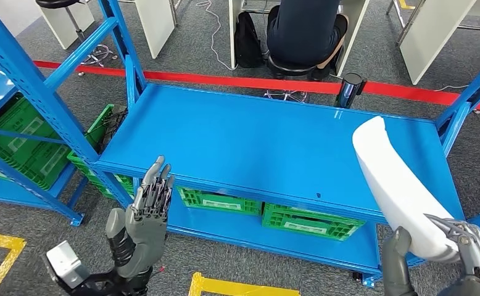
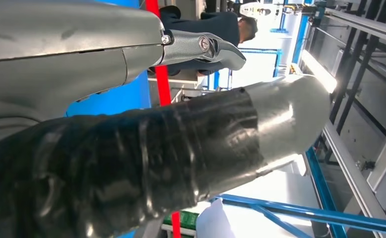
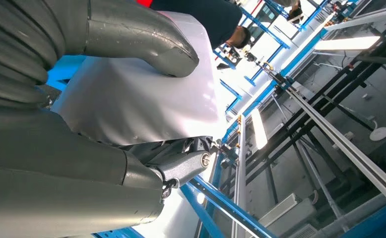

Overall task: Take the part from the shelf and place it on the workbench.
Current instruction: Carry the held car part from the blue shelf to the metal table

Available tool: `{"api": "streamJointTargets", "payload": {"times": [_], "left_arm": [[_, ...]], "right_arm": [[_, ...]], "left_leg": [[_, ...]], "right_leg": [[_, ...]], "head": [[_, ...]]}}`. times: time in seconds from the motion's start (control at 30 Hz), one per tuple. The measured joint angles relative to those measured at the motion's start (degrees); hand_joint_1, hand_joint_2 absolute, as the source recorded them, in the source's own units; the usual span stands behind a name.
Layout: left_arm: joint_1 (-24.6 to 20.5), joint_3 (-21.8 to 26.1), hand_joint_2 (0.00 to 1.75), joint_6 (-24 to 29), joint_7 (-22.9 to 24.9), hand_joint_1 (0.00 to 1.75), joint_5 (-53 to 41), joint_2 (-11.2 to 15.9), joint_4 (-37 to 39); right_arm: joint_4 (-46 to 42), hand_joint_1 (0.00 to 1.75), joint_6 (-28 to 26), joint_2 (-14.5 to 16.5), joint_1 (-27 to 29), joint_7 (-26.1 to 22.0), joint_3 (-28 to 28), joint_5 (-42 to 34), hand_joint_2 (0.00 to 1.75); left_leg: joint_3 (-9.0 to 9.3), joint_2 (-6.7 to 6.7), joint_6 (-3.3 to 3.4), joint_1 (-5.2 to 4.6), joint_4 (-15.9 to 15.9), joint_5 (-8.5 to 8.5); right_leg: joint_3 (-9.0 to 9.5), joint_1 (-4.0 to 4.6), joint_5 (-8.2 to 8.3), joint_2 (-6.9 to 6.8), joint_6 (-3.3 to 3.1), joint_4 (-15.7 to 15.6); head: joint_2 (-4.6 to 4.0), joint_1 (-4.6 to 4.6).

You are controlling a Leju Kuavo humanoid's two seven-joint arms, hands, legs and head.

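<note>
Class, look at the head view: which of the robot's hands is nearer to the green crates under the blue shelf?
Left. The left hand is raised at the shelf's front edge, beside the green crates. The right hand holds the white part, farther along the shelf.

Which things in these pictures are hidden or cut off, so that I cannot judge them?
- White part: head view, its lower end is hidden by the right hand; in the right wrist view the thumb covers part of it.
- Left hand: left wrist view, the thumb and one finger show clearly; the other fingers are hidden there.
- Green crates: head view, the blue shelf hides their contents.
- Seated person: cut off by the top edge.
</note>
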Motion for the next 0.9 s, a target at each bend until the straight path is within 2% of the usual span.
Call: {"api": "streamJointTargets", "payload": {"times": [0.17, 0.33, 0.4, 0.43, 0.47, 0.53, 0.57, 0.6, 0.63, 0.7, 0.73, 0.77, 0.8, 0.83, 0.9], "left_arm": [[0.17, -0.02, 0.0, -1.64, -0.38, 0.0, -0.4, 0.54, -1.21], [0.06, -0.41, 0.0, -1.89, -0.42, 0.0, -0.64, 0.54, -1.35], [-0.04, -0.56, 0.0, -1.92, -0.44, 0.0, -0.65, 0.45, -1.58], [-0.12, -0.64, 0.0, -1.92, -0.46, 0.0, -0.67, 0.38, -1.68], [-0.16, -0.74, 0.0, -1.93, -0.47, 0.0, -0.68, 0.31, -1.72], [-0.16, -0.95, 0.0, -1.95, -0.44, 0.0, -0.7, 0.26, -1.71], [-0.13, -1.01, 0.0, -1.96, -0.42, 0.0, -0.7, 0.26, -1.7], [-0.13, -1.07, 0.0, -1.96, -0.4, 0.0, -0.7, 0.26, -1.69], [-0.15, -1.14, 0.0, -1.96, -0.4, 0.0, -0.7, 0.26, -1.69], [-0.16, -1.33, 0.0, -1.97, -0.4, 0.0, -0.7, 0.27, -1.69], [-0.18, -1.42, 0.0, -1.98, -0.39, 0.0, -0.71, 0.27, -1.69], [-0.21, -1.5, 0.0, -2.02, -0.4, 0.0, -0.74, 0.27, -1.7], [-0.24, -1.57, 0.0, -2.06, -0.43, 0.0, -0.77, 0.27, -1.74], [-0.25, -1.63, 0.0, -2.09, -0.46, 0.0, -0.8, 0.28, -1.77], [-0.24, -1.74, 0.0, -2.13, -0.51, 0.0, -0.81, 0.31, -1.83]], "right_arm": [[-0.3, 1.75, 0.0, -2.77, -4.71, 8.05, 5.84, 6.65, 1.75], [-0.39, 1.75, 0.0, -3.75, -5.36, 9.31, 6.98, 6.96, 1.75], [-0.59, 1.75, 0.0, -4.16, -5.43, 9.55, 7.19, 6.98, 1.75], [-0.7, 1.75, 0.0, -4.35, -5.51, 9.6, 7.28, 6.98, 1.75], [-0.75, 1.75, 0.0, -4.54, -5.59, 9.62, 7.37, 6.99, 1.75], [-0.79, 1.75, 0.0, -4.82, -5.72, 9.67, 7.59, 7.02, 1.75], [-0.79, 1.75, 0.0, -4.94, -5.72, 9.7, 7.67, 7.02, 1.75], [-0.79, 1.75, 0.0, -5.07, -5.71, 9.74, 7.74, 7.02, 1.75], [-0.79, 1.75, 0.0, -5.21, -5.71, 9.81, 7.79, 7.03, 1.75], [-0.79, 1.75, 0.0, -5.56, -5.81, 10.17, 7.95, 7.08, 1.75], [-0.81, 1.75, -0.01, -5.76, -5.84, 10.53, 8.08, 7.17, 1.75], [-0.88, 1.75, -0.01, -5.94, -5.89, 10.98, 8.19, 7.3, 1.75], [-0.95, 1.75, -0.01, -6.12, -5.99, 11.46, 8.3, 7.47, 1.75], [-1.03, 1.75, -0.01, -6.29, -6.07, 11.87, 8.35, 7.65, 1.75], [-1.09, 1.75, 0.01, -6.57, -6.27, 12.51, 8.42, 7.92, 1.75]], "left_leg": [[0.04, -0.01, 0.15, -0.05, 0.16, -0.12], [-0.16, 0.03, 1.52, -0.33, 0.19, -0.66], [1.13, 0.07, 1.92, 0.13, -1.57, 0.32], [1.88, 0.1, 2.06, 0.43, -2.53, 0.91], [2.53, 0.15, 2.04, 0.74, -3.21, 1.39], [2.64, 0.18, 1.93, 0.85, -3.28, 1.62], [2.5, 0.16, 1.76, 0.92, -3.02, 1.59], [2.26, 0.12, 1.53, 1.04, -2.59, 1.48], [1.93, 0.04, 1.16, 1.27, -1.93, 1.27], [1.05, -0.18, 0.14, 1.77, -0.24, 0.53], [0.34, -0.35, -0.42, 1.91, 0.6, 0.16], [-0.18, -0.5, -0.9, 1.9, 1.34, -0.15], [-0.58, -0.64, -1.33, 1.78, 1.91, -0.31], [-0.93, -0.78, -1.6, 1.81, 2.29, -0.33], [-1.73, -0.77, -2.04, 1.97, 3.37, -1.01]], "right_leg": [[-0.03, -0.1, 0.01, -0.01, 0.06, -0.05], [0.23, -0.39, 0.08, -0.01, 0.76, -0.47], [0.02, -0.23, -0.2, -0.02, 1.04, -0.49], [-0.51, -0.12, -1.17, 0.02, 1.19, 0.71], [-1.66, -0.09, -2.79, 0.06, 1.3, 3.31], [-4.95, -0.36, -6.62, 0.16, 1.83, 11.15], [-6.33, -0.56, -7.61, 0.16, 2.14, 14.26], [-6.87, -0.77, -7.5, 0.16, 2.48, 15.47], [-6.16, -1.0, -6.19, 0.15, 2.89, 14.05], [-2.48, -1.47, -2.91, 0.32, 3.85, 6.91], [-0.92, -1.56, -1.68, 0.68, 3.9, 4.21], [-0.03, -1.65, -1.39, 1.02, 3.62, 2.81], [0.09, -1.56, -1.7, 1.38, 2.95, 2.78], [-0.25, -1.55, -1.65, 1.53, 2.06, 3.32], [-1.07, -1.46, -1.83, 1.28, 0.7, 3.49]], "head": [[0.0, 0.02], [0.0, -0.36], [0.0, -0.64], [0.0, -0.64], [0.0, -0.44], [0.0, 0.43], [0.0, 0.73], [0.0, 0.9], [0.0, 0.96], [0.0, 1.26], [0.0, 1.6], [0.0, 1.87], [0.0, 1.98], [0.0, 1.77], [0.0, 0.87]]}}
